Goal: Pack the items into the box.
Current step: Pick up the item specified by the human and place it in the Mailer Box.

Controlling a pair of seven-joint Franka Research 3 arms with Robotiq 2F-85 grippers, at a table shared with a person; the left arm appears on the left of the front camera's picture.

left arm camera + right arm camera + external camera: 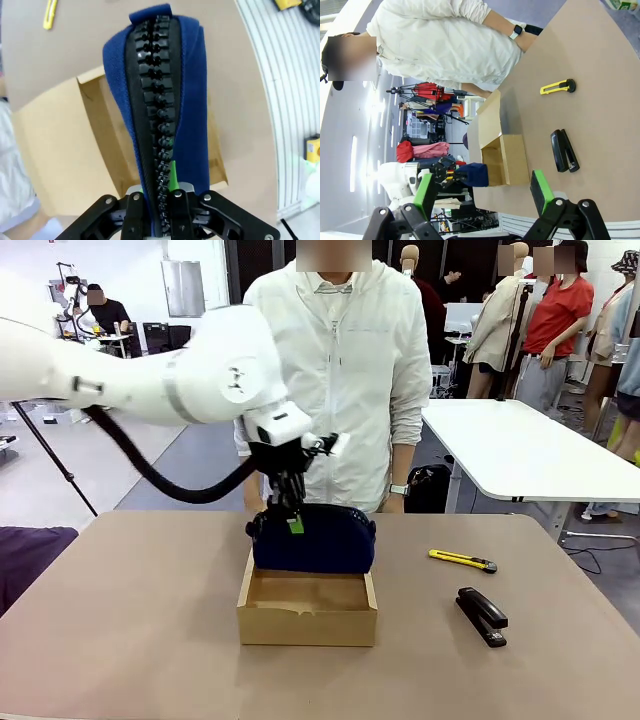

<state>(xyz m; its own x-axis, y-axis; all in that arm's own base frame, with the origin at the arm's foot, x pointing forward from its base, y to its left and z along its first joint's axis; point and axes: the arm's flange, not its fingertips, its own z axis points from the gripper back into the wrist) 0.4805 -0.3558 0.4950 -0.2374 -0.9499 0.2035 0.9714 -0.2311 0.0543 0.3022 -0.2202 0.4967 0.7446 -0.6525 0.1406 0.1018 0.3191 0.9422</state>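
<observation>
Your left tool (291, 510) pinches the top of the blue pouch (318, 540), which hangs at the far side of the box (307, 620); it is hard to say if its bottom is inside or just above. Your right tool (481, 192) has its fingers spread wide and holds nothing. So nothing looks fully packed: the pouch must go down, and the black stapler (482, 616) lies on the tabletop (120, 640), apart from the box.

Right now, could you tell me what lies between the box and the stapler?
Nothing: in the front view the table is bare between the box and the stapler; the yellow knife lies farther back.
</observation>
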